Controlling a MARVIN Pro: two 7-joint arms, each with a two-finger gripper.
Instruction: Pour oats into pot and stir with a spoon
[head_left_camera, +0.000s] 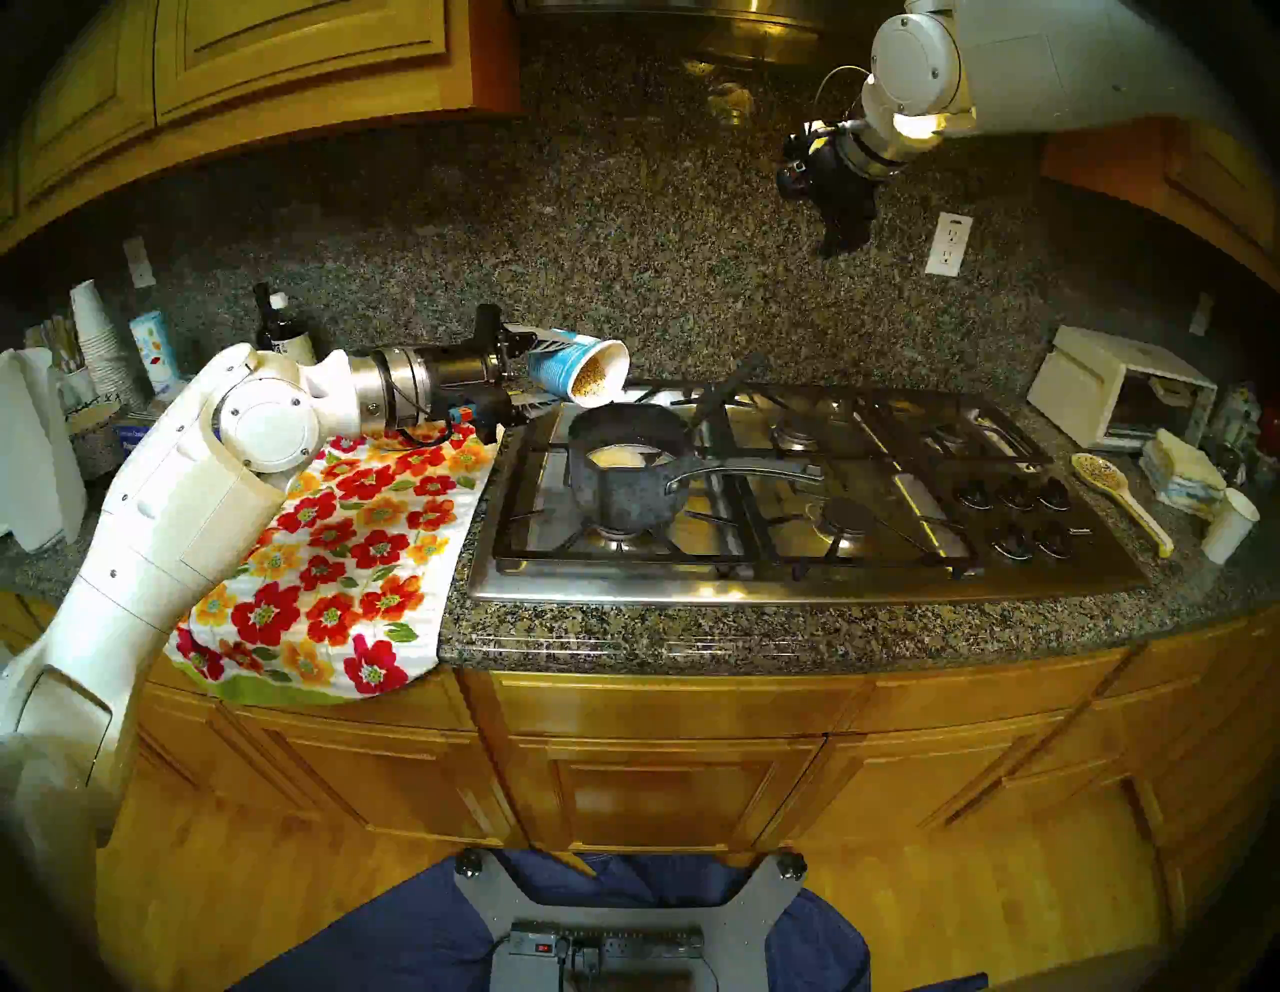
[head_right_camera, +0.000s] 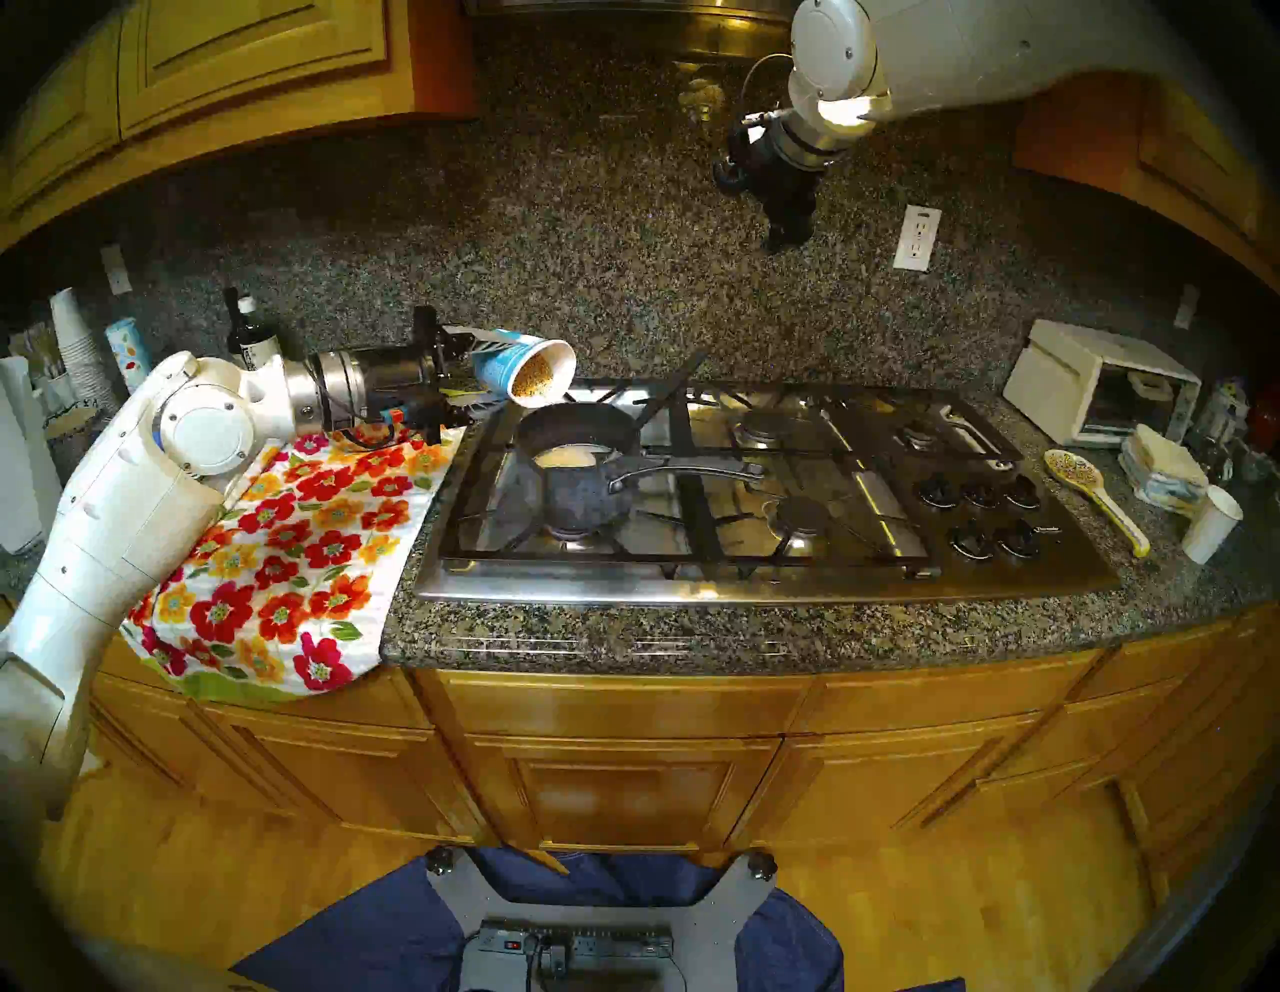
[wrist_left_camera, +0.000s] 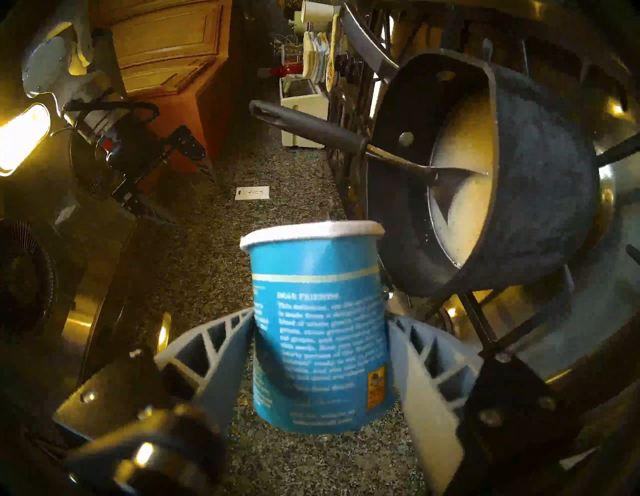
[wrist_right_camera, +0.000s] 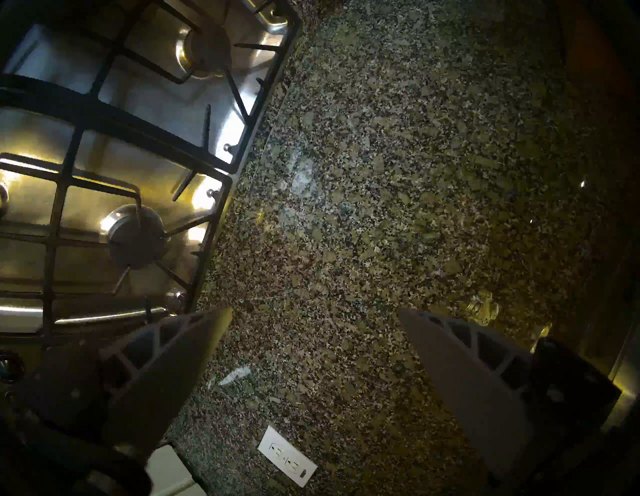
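Observation:
My left gripper (head_left_camera: 537, 374) is shut on a blue paper cup (head_left_camera: 564, 364), tipped on its side with its mouth over the far rim of the pot (head_left_camera: 634, 478). Tan oats (head_left_camera: 590, 381) lie inside the cup's mouth. The dark grey mottled pot stands on the front left burner, holds pale liquid, and its long handle points right. The black-handled spoon (head_left_camera: 727, 391) leans in the pot, handle up and to the back right. In the left wrist view the cup (wrist_left_camera: 318, 322) sits between my fingers, beside the pot (wrist_left_camera: 519, 194) and spoon (wrist_left_camera: 318, 130). My right gripper (wrist_right_camera: 315, 317) is open and empty, high above the stove's back.
A flowered towel (head_left_camera: 346, 554) lies left of the steel cooktop (head_left_camera: 796, 575). White cups, a bottle and paper stand at the far left. At the right are a toaster oven (head_left_camera: 1115, 391), a cream-yellow ceramic spoon (head_left_camera: 1118, 495), a white cup (head_left_camera: 1229, 523) and stacked cloths.

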